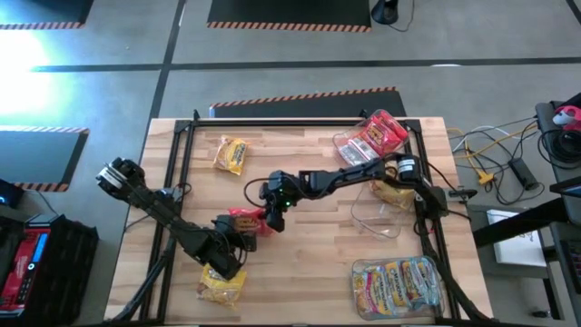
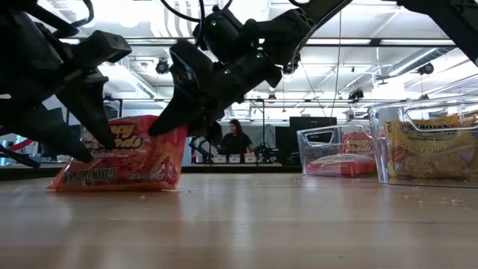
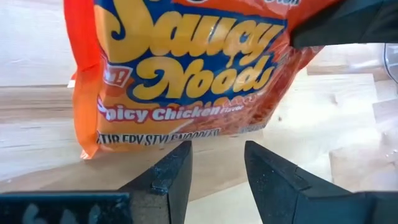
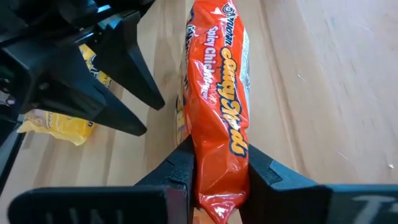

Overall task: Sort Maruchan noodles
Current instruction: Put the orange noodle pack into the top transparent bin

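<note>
A red Maruchan noodles packet (image 1: 243, 218) (image 2: 123, 153) stands on edge near the table's middle, its lower edge (image 2: 112, 184) on the wood. My right gripper (image 4: 217, 174) (image 1: 265, 214) is shut on it. My left gripper (image 3: 217, 168) (image 1: 238, 240) is open just near-left of the packet (image 3: 186, 68), which lies beyond its fingertips, not between them. Two yellow packets lie flat on the table, one at the far left (image 1: 231, 154) and one at the near left (image 1: 222, 286). My right gripper pinches the red packet's end (image 4: 219, 186) between its two fingers, one on each flat face. The fingers come slanting down from the table's right side. The packet stands on edge, tilted, with its lower edge on the table.
Clear tubs stand along the right side: one with red packets (image 1: 372, 136) at the far right, one with a yellow packet (image 1: 392, 193) at the middle right, one with several packets (image 1: 399, 282) at the near right. A black frame (image 1: 182, 163) borders the table.
</note>
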